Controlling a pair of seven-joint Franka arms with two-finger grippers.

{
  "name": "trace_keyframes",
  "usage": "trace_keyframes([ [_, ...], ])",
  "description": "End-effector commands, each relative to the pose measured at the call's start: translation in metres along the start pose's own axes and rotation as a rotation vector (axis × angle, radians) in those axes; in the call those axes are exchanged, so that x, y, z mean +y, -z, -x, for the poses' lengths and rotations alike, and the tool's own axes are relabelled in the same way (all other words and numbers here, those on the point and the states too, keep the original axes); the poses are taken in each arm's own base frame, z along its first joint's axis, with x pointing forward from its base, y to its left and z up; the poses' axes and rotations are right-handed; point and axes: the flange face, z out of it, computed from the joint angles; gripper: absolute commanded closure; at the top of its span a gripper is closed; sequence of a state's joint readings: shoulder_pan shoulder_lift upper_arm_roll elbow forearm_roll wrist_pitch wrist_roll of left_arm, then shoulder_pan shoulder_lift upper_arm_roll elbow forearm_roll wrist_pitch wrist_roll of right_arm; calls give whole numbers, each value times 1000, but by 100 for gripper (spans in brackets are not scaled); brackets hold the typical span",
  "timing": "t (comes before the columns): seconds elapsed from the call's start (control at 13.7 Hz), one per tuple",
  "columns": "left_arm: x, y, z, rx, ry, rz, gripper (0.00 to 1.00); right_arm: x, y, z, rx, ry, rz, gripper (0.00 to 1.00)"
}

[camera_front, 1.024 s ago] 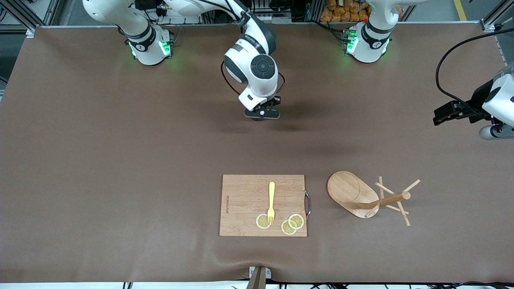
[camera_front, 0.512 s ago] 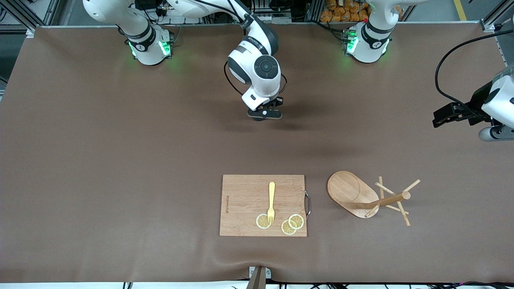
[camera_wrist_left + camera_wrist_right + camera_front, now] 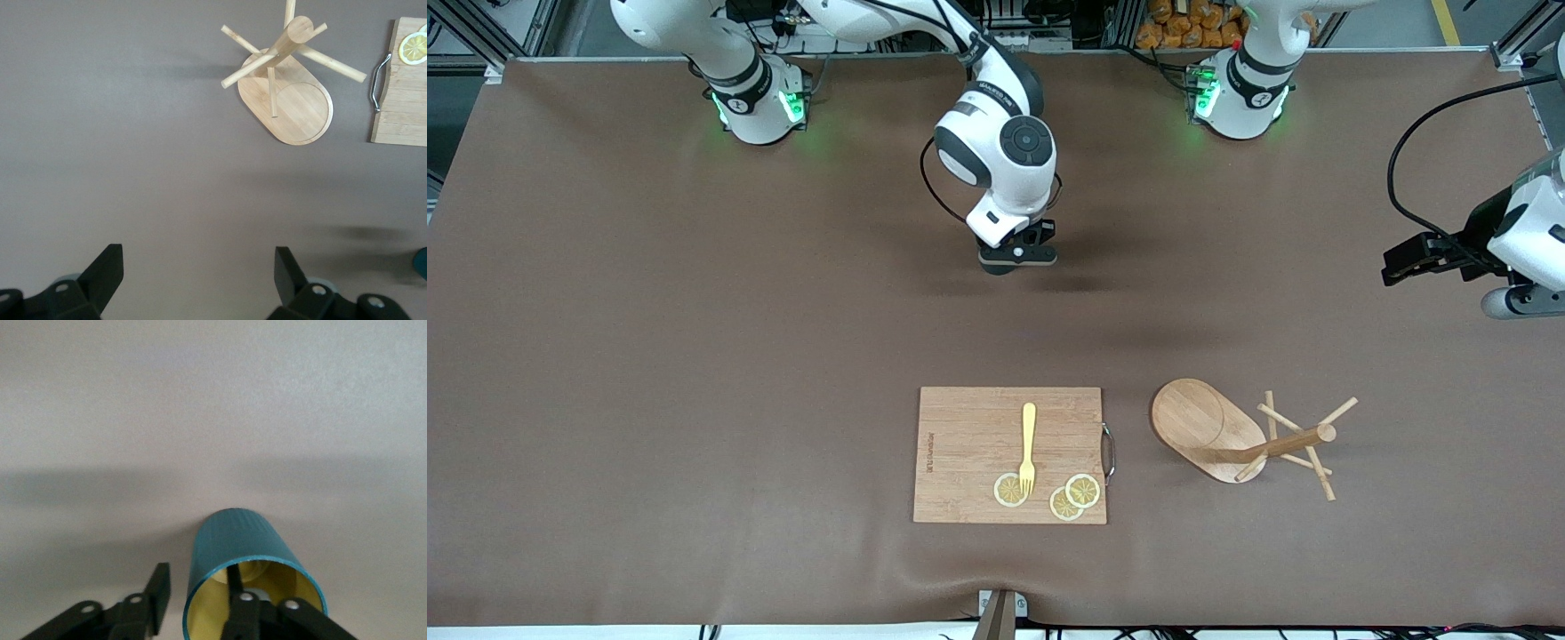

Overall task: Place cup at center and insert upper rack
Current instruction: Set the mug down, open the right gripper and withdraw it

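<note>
In the right wrist view the teal cup (image 3: 233, 547) with a yellow inside stands on the brown table. My right gripper (image 3: 197, 580) is open around its rim. One finger (image 3: 235, 587) is inside the cup, the other (image 3: 159, 587) stands outside, apart from the wall. In the front view the right gripper (image 3: 1016, 258) hides the cup at mid-table. The upper rack (image 3: 1227, 436), a wooden mug tree, stands upright toward the left arm's end, also visible as rack (image 3: 287, 100). My left gripper (image 3: 1394, 267) hovers open and empty (image 3: 200, 273) over bare table.
A wooden cutting board (image 3: 960, 436) with a yellow fork (image 3: 1028, 444) and lemon slices (image 3: 1074, 496) lies nearer the front camera than the cup, beside the rack. Its metal handle (image 3: 1109, 452) faces the rack.
My right hand has shifted slightly toward the left arm's end of the table, and its fingers have parted from the cup's wall. The left arm has barely moved.
</note>
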State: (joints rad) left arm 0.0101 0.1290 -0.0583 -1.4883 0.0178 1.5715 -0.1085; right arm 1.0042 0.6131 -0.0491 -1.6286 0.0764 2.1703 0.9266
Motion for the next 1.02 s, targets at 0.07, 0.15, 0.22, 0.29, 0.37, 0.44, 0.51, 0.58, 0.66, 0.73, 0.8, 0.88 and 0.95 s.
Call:
trace_keyframes([
  [0.07,14,2,5,-9,-6,-3,0,-7,14,-5,30,37,-7,0],
  [0.15,15,2,6,-10,-8,-5,0,-6,22,-8,31,60,-16,0],
  [0.22,16,2,7,-10,-11,-5,0,-2,35,-13,30,75,-24,0],
  [0.29,18,3,8,-13,-13,-6,0,13,56,-26,25,68,-26,0],
  [0.37,24,4,9,-13,-22,-5,0,30,81,-37,10,64,-24,0],
  [0.44,28,4,12,-22,-29,-6,0,51,115,-52,-14,59,-23,0],
  [0.51,35,4,16,-37,-29,-14,0,77,152,-66,-41,53,-23,0],
  [0.58,39,4,20,-51,-6,-22,0,106,189,-78,-61,47,-20,0],
  [0.66,41,4,22,-55,6,-24,0,134,222,-88,-65,36,-28,0],
  [0.73,49,6,26,-61,1,-26,0,164,254,-97,-54,23,-44,0],
  [0.8,66,5,31,-64,-10,-27,0,204,282,-109,-41,-3,-63,0],
  [0.88,81,5,38,-71,22,-32,0,245,307,-120,-29,-19,-81,0],
  [0.95,98,3,43,-75,57,-41,0,287,324,-128,-28,-30,-87,0],
])
